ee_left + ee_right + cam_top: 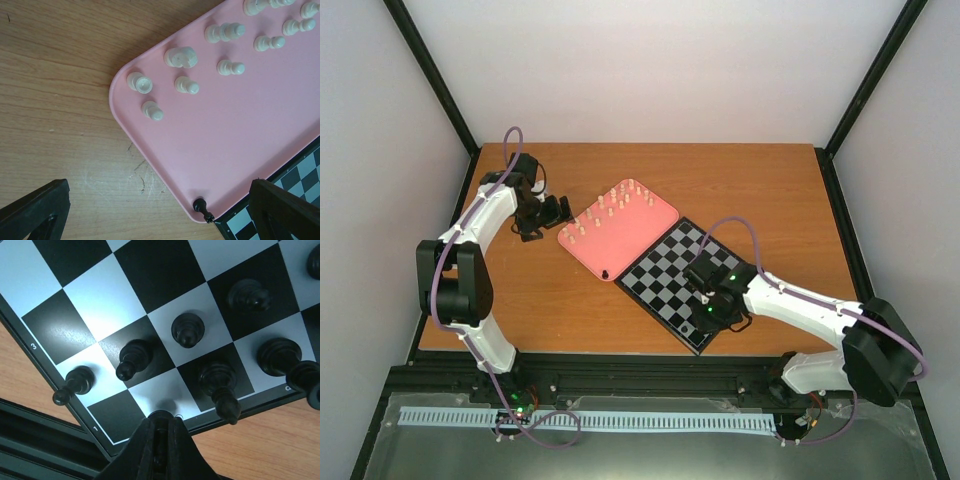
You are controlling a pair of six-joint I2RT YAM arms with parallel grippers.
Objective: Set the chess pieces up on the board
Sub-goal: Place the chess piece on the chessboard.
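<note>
- Right end effector point(160, 430) is clenched, black pieces point(187, 330) on the board point(125, 285) just ahead.
- Left end effector point(157, 200) is released, cream pieces point(186, 86) ahead on the pink tray point(200, 150).
- Judged light, rigid, easily toppled: necks are best pinched.

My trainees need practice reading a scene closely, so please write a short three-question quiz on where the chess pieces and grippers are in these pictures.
1. True or false: the cream pieces stand on the pink tray.
2. What does the right gripper hang over? A. the pink tray B. the board C. neither
3. Fill in: the lone piece at the tray's corner beside the board is coloured ____.

Key: 1 true; 2 B; 3 black.
</note>
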